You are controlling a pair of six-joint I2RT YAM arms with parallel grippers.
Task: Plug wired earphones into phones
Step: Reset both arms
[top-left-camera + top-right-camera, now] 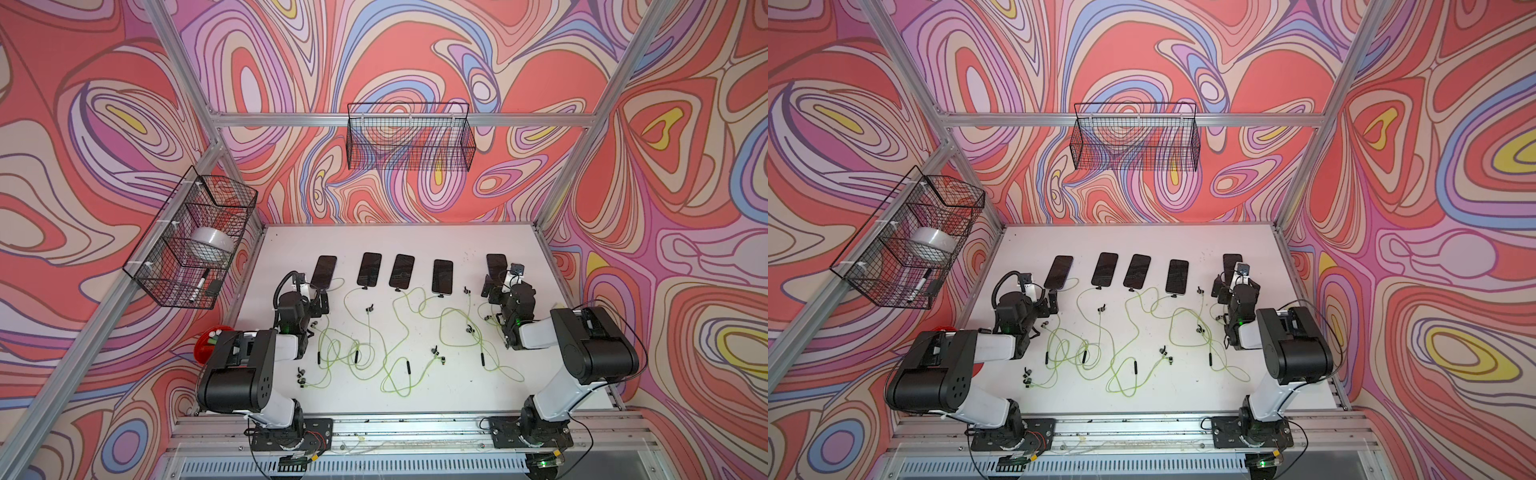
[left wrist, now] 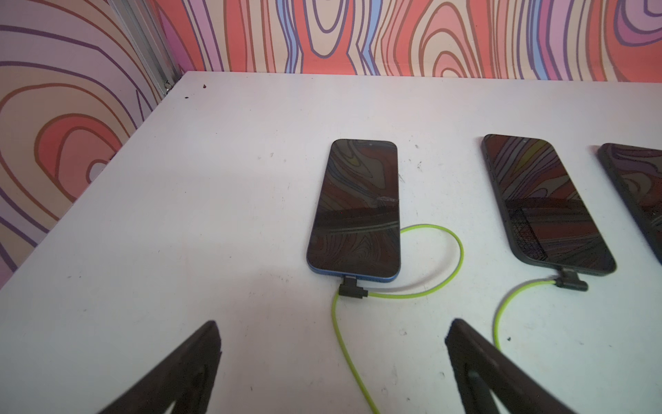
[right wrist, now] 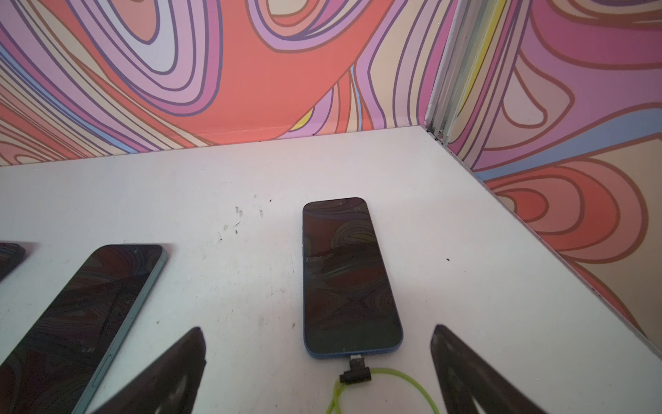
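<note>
Five phones (image 1: 369, 269) lie flat and screen-up in a row across the worktop (image 1: 415, 241). In both top views the row runs from about 10 o'clock to 2 o'clock of the worktop's middle. Each port end is turned toward 6 o'clock, where the arms are mounted; I judge that this lets a plug be pushed in from the arms' side.

The wired earphones (image 1: 376, 349) trail from those ends toward 6 o'clock in loose yellow-green loops that cross one another. Earbuds and remote sticks are scattered among them. The slack seems to keep any pull off the plugs.

The left tool (image 2: 333, 322) hovers just at 6 o'clock of the 10 o'clock phone (image 2: 354, 208), jaws spread wide and holding nothing. The angled plug (image 2: 353, 288) sits flush in that phone, and its cable bends off sideways.

The right tool (image 3: 317, 328) is likewise spread apart and empty, at the near end of the 2 o'clock phone (image 3: 349, 279). The second plug (image 3: 354, 371) shows a sliver of bright metal at the port, so it may not be fully home. The three middle phones each have a cable at the near end, and all look connected.

The worktop is matte white, scuffed and dotted with small dark specks. Walls (image 1: 395, 50) of swirling coral, lilac, blue and yellow enclose it on three sides, and an aluminium frame (image 1: 332, 120) runs in front of them.

A wire basket (image 1: 409, 141) hangs at 12 o'clock. A second basket (image 1: 178, 291) at 9 o'clock holds a white roll (image 1: 208, 243) and a marker (image 1: 198, 286). A red tub (image 1: 205, 345) peeks out at 8 o'clock, partly hidden by the left arm.
</note>
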